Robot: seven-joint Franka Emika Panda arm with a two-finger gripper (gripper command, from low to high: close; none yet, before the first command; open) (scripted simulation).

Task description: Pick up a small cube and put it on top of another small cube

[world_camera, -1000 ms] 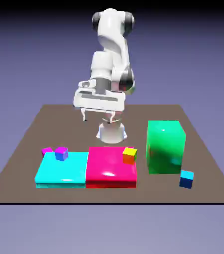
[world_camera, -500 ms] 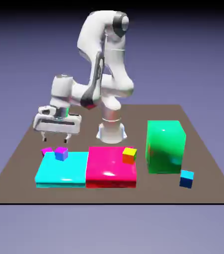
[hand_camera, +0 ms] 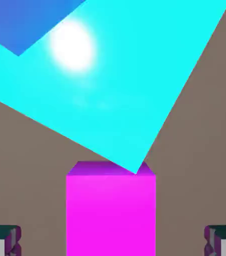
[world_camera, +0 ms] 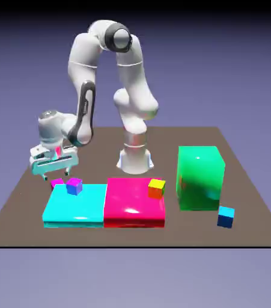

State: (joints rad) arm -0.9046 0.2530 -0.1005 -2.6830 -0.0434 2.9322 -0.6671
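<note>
Hand view: magenta cube [hand_camera: 110,215] between open claw's [hand_camera: 113,241] fingertips [hand_camera: 214,241].

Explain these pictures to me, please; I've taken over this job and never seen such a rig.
The machine is a white robot arm, rendered in a simulation. The exterior view faces it across a brown table. The hand view looks along the gripper; a fingertip shows at each bottom corner.

On the table are a cyan slab and, against it, a red one. A blue-violet cube sits on the cyan slab, and a yellow-orange cube on the red one. Toward the exterior view's right stand a big green block and a small blue cube. The magenta cube, by the cyan slab's corner, is the one to lift onto another small cube.

Nothing is held: the jaws stand open, with the magenta cube showing between them, bare space on either side.
</note>
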